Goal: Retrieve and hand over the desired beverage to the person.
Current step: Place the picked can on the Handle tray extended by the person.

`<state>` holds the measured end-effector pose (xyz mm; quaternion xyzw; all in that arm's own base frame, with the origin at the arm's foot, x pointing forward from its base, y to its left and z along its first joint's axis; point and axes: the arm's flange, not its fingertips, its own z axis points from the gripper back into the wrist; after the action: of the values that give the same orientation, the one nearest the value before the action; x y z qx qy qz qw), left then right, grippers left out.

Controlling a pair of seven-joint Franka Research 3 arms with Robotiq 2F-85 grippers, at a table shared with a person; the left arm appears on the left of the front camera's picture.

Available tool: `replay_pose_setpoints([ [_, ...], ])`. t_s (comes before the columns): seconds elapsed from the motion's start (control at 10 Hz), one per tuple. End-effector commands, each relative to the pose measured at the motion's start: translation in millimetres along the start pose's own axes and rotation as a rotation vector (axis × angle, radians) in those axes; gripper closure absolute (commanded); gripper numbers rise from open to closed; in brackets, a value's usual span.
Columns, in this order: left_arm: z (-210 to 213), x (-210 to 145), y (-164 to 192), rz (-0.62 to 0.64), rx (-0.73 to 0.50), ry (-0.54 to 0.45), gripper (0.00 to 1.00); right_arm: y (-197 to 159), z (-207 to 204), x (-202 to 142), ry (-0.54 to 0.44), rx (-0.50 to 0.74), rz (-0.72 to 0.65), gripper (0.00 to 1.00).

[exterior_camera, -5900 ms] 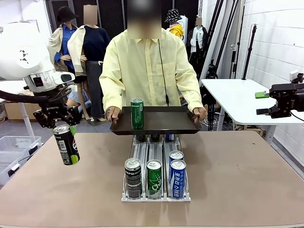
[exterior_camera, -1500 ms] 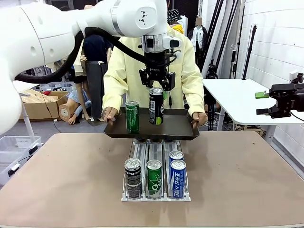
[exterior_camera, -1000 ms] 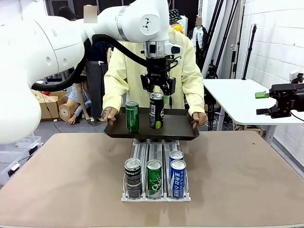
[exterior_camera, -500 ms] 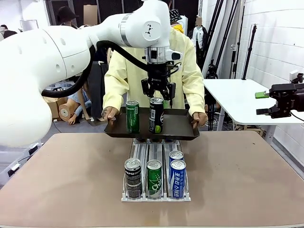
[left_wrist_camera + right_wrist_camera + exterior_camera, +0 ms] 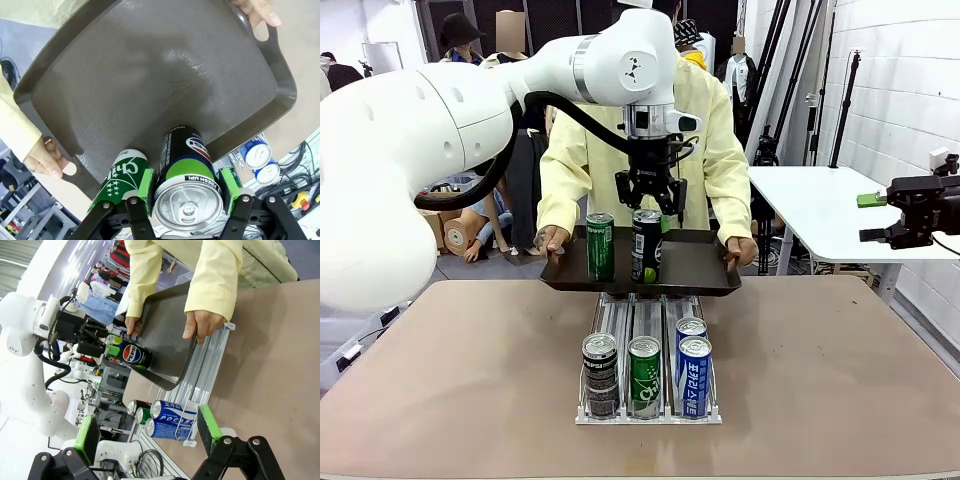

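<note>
Front view: the left arm is reaching across the middle, its left end effector (image 5: pixel 647 193) clenched on the top of a black Pepsi can (image 5: pixel 646 246). The can is hanging upright over the dark tray (image 5: pixel 700 268), its base at the tray floor; contact cannot be told. A green can (image 5: pixel 600 246) is standing on the tray just beside it. The person (image 5: pixel 620 140) is standing at the far side of the bench (image 5: pixel 820 370), holding the tray by both ends above the rack (image 5: pixel 648 400). In the rack's front row, a black can (image 5: pixel 600 374), a green one (image 5: pixel 644 376) and a blue one (image 5: pixel 694 376) are standing. The right end effector (image 5: pixel 900 215) is waiting at the right edge, well apart from the tray.

Left wrist view: green pads (image 5: pixel 145 185) are pressing both sides of the Pepsi can (image 5: pixel 186 190), seen from above. The green can (image 5: pixel 120 175) is touching or nearly touching it. A hand (image 5: pixel 42 156) is gripping one tray (image 5: pixel 150 75) handle, and fingers another.

Right wrist view: the right end effector (image 5: pixel 147 432) is standing released, pads wide apart and holding nothing. Beyond it, the person's hand (image 5: pixel 200 324) is gripping the tray (image 5: pixel 170 330).
</note>
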<state>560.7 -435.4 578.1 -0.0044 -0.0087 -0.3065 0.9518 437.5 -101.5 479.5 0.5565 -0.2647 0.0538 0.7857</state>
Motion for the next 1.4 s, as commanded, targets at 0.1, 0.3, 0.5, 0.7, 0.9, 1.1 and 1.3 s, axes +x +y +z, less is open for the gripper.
replay_pose_setpoints([
  [0.1,16.3,14.6,2.4,0.004,-0.036,0.001,1.00,1.1,0.4,1.2,0.001,0.010,-0.003,0.00],
  [0.3,14.4,14.2,4.3,0.011,-0.051,0.007,1.00,1.1,0.4,1.2,0.001,0.010,-0.003,0.00],
  [0.5,14.1,13.8,5.1,0.016,-0.048,0.005,1.00,1.1,0.4,1.2,0.001,0.010,-0.003,0.00],
  [0.7,15.1,13.3,6.1,0.017,-0.045,-0.002,1.00,1.1,0.4,1.2,0.001,0.010,-0.003,0.00],
  [0.9,14.8,12.2,6.7,0.018,-0.047,-0.006,0.88,1.1,0.4,1.2,0.001,0.010,-0.003,0.00],
  [1.1,14.8,12.0,6.8,0.018,-0.049,-0.005,0.72,1.1,0.4,1.2,0.001,0.010,-0.003,0.00],
  [1.3,14.6,12.2,6.4,0.016,-0.051,-0.007,0.56,1.1,0.4,1.2,0.001,0.010,-0.003,0.00],
])
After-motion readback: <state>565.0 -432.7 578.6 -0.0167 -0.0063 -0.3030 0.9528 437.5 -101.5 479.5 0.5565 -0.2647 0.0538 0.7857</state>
